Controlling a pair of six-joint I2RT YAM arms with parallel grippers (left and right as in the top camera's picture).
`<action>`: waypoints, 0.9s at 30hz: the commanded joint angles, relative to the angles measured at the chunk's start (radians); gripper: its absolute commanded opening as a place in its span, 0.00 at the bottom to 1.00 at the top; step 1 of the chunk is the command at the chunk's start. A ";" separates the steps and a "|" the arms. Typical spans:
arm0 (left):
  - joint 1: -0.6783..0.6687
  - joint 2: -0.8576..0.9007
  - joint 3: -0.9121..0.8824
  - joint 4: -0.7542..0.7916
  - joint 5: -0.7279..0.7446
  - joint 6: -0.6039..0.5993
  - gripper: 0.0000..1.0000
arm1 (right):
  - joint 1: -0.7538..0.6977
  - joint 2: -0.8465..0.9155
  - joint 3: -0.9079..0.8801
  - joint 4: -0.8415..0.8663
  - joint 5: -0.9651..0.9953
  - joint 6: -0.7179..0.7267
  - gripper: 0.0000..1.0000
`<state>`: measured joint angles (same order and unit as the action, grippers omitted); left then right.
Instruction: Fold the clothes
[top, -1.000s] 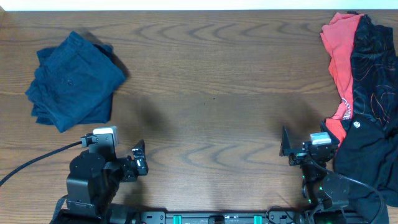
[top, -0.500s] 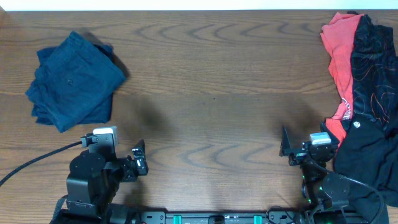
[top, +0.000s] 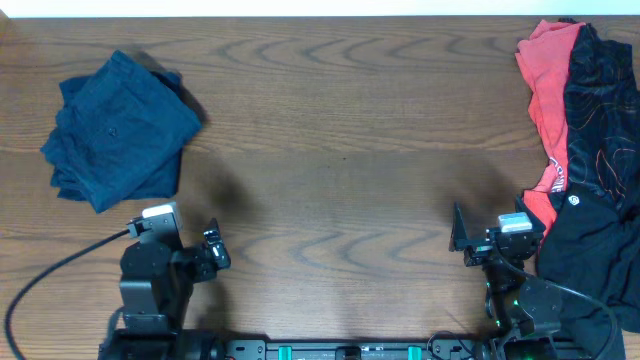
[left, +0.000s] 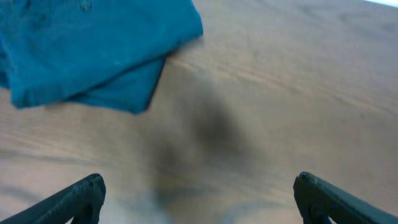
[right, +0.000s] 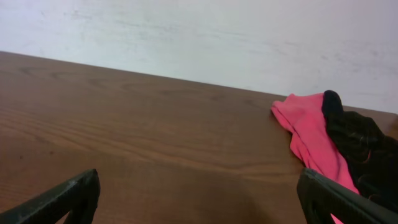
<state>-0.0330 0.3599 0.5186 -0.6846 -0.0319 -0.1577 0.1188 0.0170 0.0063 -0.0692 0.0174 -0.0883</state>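
Observation:
A folded dark blue garment (top: 118, 130) lies at the table's far left; it also shows in the left wrist view (left: 87, 46). A pile of unfolded clothes sits at the right edge: a red garment (top: 545, 95) and black garments (top: 600, 190). The red garment (right: 308, 134) and a black one (right: 360, 149) show in the right wrist view. My left gripper (top: 212, 255) is open and empty near the front left, below the blue garment. My right gripper (top: 460, 240) is open and empty near the front right, just left of the black clothes.
The brown wooden table (top: 340, 140) spans the view. A black cable (top: 60, 262) runs from the left arm toward the left edge. A white wall (right: 205, 37) stands behind the table's far edge.
My left arm has turned a little to the left and pulled in; its gripper has shifted slightly leftward. The right arm and the clothes have not moved.

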 joint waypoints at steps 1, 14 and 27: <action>0.015 -0.105 -0.145 0.123 -0.013 0.027 0.98 | -0.007 -0.005 -0.001 -0.005 -0.007 -0.014 0.99; 0.015 -0.358 -0.514 0.623 -0.009 0.033 0.98 | -0.007 -0.005 -0.001 -0.005 -0.007 -0.014 0.99; 0.014 -0.356 -0.514 0.615 -0.003 0.032 0.98 | -0.007 -0.005 -0.001 -0.005 -0.007 -0.014 0.99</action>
<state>-0.0223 0.0109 0.0341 -0.0479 -0.0299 -0.1364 0.1188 0.0170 0.0063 -0.0700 0.0147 -0.0887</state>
